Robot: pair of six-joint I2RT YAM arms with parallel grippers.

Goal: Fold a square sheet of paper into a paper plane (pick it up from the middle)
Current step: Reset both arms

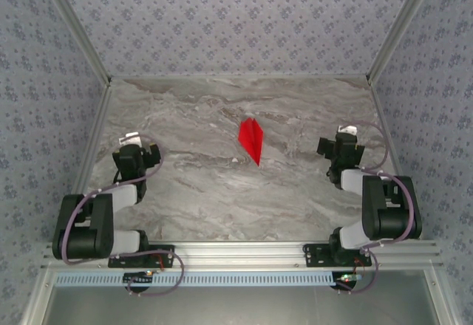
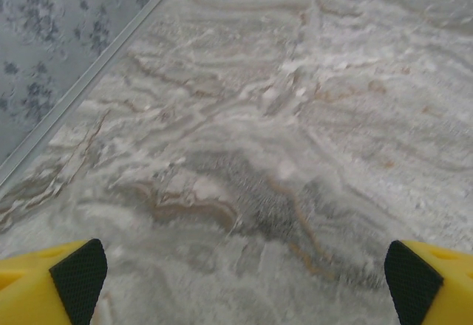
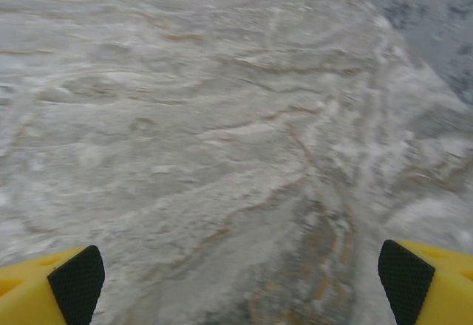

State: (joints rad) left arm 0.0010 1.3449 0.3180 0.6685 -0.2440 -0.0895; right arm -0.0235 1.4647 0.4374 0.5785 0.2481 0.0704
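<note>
We saw the left gripper (image 1: 134, 142) near the left edge of the table (image 1: 222, 199), about halfway back. Its jaws stood wide apart with nothing between them. In its wrist view the yellow fingers (image 2: 44, 288) framed bare marble. The paper plane (image 1: 251, 139) lay flat near the table's middle, slightly toward the far edge. Its sharp tip pointed toward the near edge, and it was well apart from both grippers. The right gripper (image 1: 344, 136) sat near the right edge, roughly level with the left one. Its jaws were equally spread, holding nothing, above bare marble.
</note>
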